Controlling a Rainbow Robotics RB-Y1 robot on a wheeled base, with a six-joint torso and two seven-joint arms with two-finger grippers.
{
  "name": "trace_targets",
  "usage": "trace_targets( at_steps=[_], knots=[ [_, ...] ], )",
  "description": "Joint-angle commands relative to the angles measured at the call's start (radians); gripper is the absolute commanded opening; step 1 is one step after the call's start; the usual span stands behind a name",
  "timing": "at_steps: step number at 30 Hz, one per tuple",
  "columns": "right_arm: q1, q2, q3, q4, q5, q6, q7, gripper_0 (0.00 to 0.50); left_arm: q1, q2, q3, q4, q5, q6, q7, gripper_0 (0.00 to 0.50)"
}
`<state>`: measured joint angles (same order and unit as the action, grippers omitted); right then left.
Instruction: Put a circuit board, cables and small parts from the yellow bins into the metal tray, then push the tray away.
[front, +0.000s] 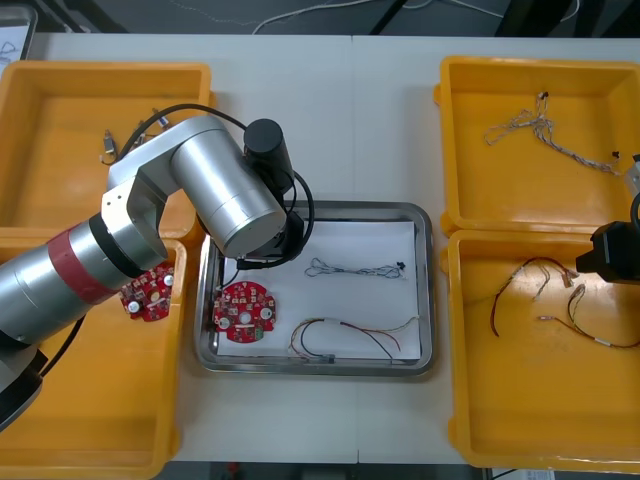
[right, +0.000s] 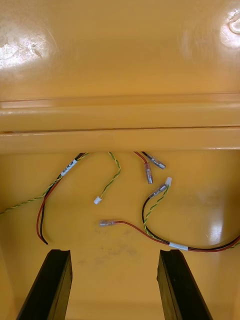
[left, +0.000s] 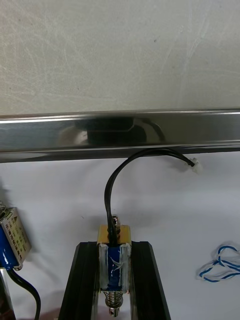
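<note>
My left gripper (left: 116, 292) is opening around a small metal part (left: 114, 260), blue-wrapped with a black lead (left: 125, 167) ending in a white plug. It hovers just over the white floor of the metal tray (left: 120, 134), near the rim. In the front view the left arm (front: 225, 195) covers the tray's (front: 427, 300) far left corner. A red circuit board (front: 243, 313), a blue and white cable (front: 355, 268) and a red and yellow cable (front: 350, 335) lie in the tray. My right gripper (right: 114, 285) stands open over red and yellow cables (right: 150, 200) in the near right bin (front: 540, 400).
A second small metal part (left: 12, 239) lies beside my left fingers. Another circuit board (front: 148, 293) sits in the near left bin (front: 90, 400). The far left bin (front: 60, 120) holds small metal parts (front: 108, 145). The far right bin (front: 540, 75) holds a cable (front: 545, 135).
</note>
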<state>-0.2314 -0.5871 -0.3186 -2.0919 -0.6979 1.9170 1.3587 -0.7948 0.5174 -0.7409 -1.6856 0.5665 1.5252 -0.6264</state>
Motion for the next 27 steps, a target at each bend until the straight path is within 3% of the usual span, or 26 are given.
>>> trace_targets(
  at_steps=[1,3,4,7,8,9,18,27],
  knots=[
    [0.01,-0.013,0.01,-0.034,-0.008,0.003,-0.046,0.5,-0.018,-0.025,-0.014,-0.006,-0.022,-0.005,0.047,0.17],
    [0.01,-0.013,0.01,-0.034,-0.008,0.003,-0.046,0.5,-0.018,-0.025,-0.014,-0.006,-0.023,-0.005,0.047,0.249],
    [0.01,-0.013,0.01,-0.034,-0.008,0.003,-0.046,0.5,-0.018,-0.025,-0.014,-0.006,-0.025,-0.005,0.047,0.327],
    [0.01,-0.013,0.01,-0.034,-0.008,0.003,-0.046,0.5,-0.02,-0.025,-0.014,-0.009,-0.033,0.004,0.045,0.465],
    [0.01,-0.013,0.01,-0.034,-0.008,0.003,-0.046,0.5,-0.02,-0.025,-0.014,-0.009,-0.033,0.004,0.045,0.465],
    [0.01,-0.013,0.01,-0.034,-0.008,0.003,-0.046,0.5,-0.02,-0.023,-0.008,-0.017,-0.034,0.012,0.045,0.497],
    [0.006,-0.011,0.009,-0.036,-0.008,0.003,-0.044,0.5,-0.037,-0.019,0.077,-0.101,0.012,0.155,0.04,0.5],
    [-0.006,-0.028,0.053,-0.057,-0.014,0.003,-0.039,0.5,-0.076,0.015,0.233,-0.174,0.124,0.303,0.002,0.5]
  ],
)
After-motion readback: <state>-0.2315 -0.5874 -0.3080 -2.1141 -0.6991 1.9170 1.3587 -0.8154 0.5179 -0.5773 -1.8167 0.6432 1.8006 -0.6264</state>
